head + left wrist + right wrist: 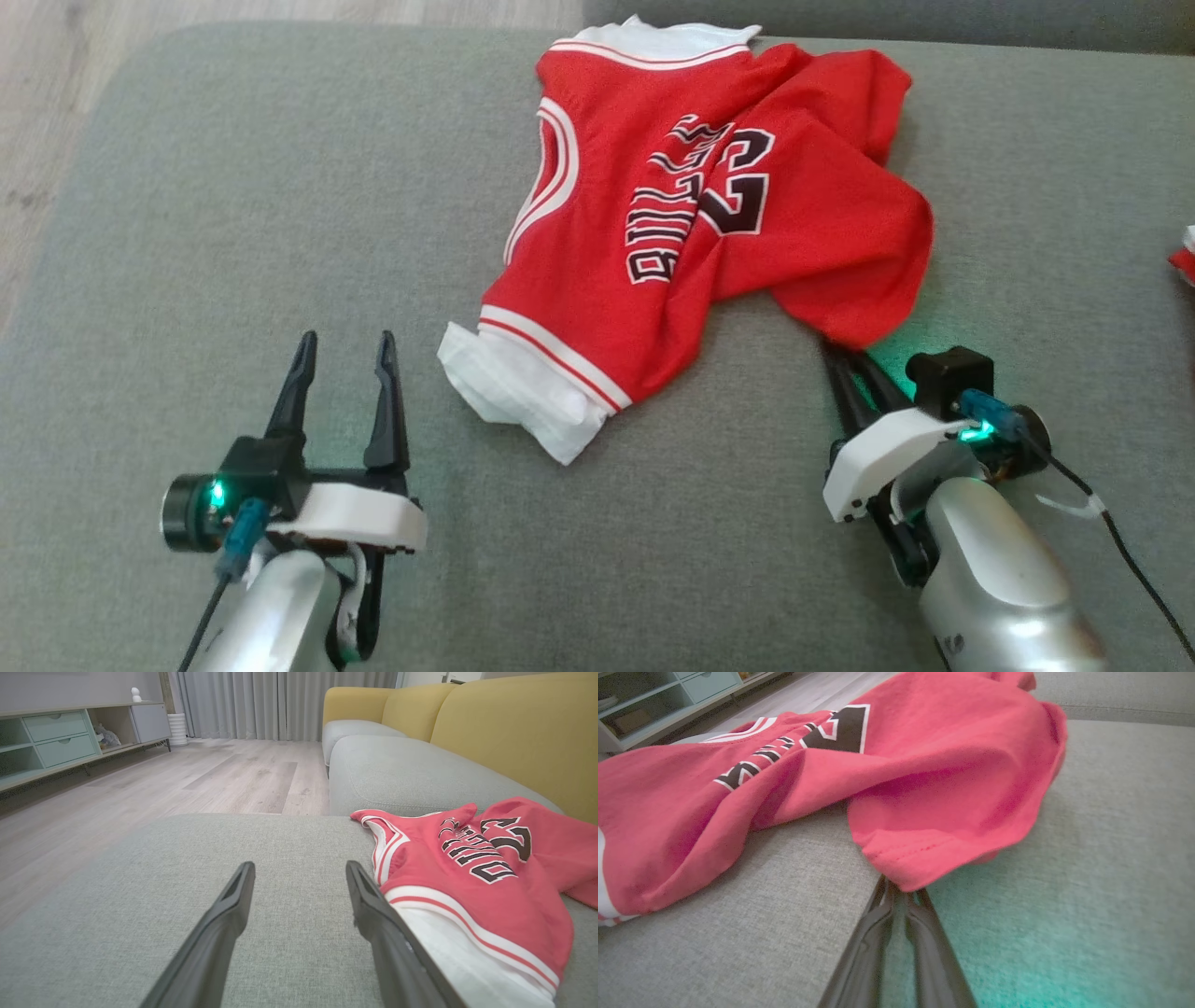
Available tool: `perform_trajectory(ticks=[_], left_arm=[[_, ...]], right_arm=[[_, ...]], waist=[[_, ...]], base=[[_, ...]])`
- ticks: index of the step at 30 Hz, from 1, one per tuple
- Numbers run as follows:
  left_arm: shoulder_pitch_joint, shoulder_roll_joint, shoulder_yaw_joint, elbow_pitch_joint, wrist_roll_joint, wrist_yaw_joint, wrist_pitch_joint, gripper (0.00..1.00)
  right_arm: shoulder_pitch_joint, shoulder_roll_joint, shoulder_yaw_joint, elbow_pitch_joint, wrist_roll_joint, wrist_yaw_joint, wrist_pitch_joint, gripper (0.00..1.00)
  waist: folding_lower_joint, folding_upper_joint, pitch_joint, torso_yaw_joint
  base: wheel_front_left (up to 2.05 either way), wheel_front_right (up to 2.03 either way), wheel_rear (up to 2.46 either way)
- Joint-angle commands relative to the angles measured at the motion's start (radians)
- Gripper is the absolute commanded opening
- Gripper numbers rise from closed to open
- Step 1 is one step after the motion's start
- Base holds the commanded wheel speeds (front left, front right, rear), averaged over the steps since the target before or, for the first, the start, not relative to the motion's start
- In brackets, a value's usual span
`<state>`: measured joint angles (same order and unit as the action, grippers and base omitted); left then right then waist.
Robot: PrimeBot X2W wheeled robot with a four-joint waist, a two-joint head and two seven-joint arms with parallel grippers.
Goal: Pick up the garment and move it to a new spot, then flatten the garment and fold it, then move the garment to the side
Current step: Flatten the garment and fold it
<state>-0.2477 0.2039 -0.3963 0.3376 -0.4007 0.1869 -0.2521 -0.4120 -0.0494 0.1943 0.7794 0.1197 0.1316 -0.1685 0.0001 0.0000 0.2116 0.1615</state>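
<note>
The garment (672,233) is a red basketball jersey with white trim and black lettering, lying crumpled on the grey cushion (280,187). One white-edged sleeve points toward me. My right gripper (845,359) sits at the jersey's near right corner. Its two fingers are pressed together, with their tips tucked under the red hem (924,858). In the right wrist view the gripper (901,891) pinches that corner of cloth. My left gripper (346,341) rests open on bare cushion just left of the white sleeve. In its own view it (300,868) has the garment (467,882) beside its right finger, apart from it.
Wood floor (56,56) lies beyond the cushion's left edge. A small red and white thing (1184,257) pokes in at the right edge. A yellow sofa back (514,728) and a low cabinet (56,737) stand further off. Bare cushion stretches left of the jersey.
</note>
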Motion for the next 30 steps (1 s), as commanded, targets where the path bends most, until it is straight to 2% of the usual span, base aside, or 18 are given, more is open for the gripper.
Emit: perform_trajectory(ticks=[1,6,12,23,30], left_arm=[[-0.037,0.011,0.048,-0.022,0.009,0.000,-0.010,1.00],[-0.024,0.005,0.072,-0.015,0.018,-0.005,-0.010,1.00],[0.001,-0.006,0.096,-0.012,0.031,-0.011,-0.010,1.00],[0.026,-0.027,0.113,-0.004,0.052,-0.029,-0.010,1.00],[0.027,-0.040,0.123,0.004,0.070,-0.042,-0.010,1.00]], right_arm=[[-0.022,-0.001,0.021,-0.015,0.011,-0.001,-0.017,0.00],[-0.013,-0.001,-0.026,-0.021,0.008,-0.001,-0.048,0.00],[0.037,-0.006,-0.133,-0.073,-0.059,-0.001,-0.046,0.00],[0.148,-0.046,-0.282,-0.255,-0.136,-0.001,0.074,0.00],[0.226,-0.028,-0.454,-0.392,-0.211,-0.001,0.188,0.00]], waist=[[-0.0001,0.0000,-0.009,-0.011],[-0.0001,0.0000,-0.040,-0.051],[-0.0001,0.0000,-0.086,-0.102],[-0.0001,0.0000,-0.132,-0.137],[-0.0001,0.0000,-0.146,-0.143]], base=[[0.00,0.00,0.00],[0.00,0.00,0.00],[0.00,0.00,0.00],[0.00,0.00,0.00],[0.00,0.00,0.00]])
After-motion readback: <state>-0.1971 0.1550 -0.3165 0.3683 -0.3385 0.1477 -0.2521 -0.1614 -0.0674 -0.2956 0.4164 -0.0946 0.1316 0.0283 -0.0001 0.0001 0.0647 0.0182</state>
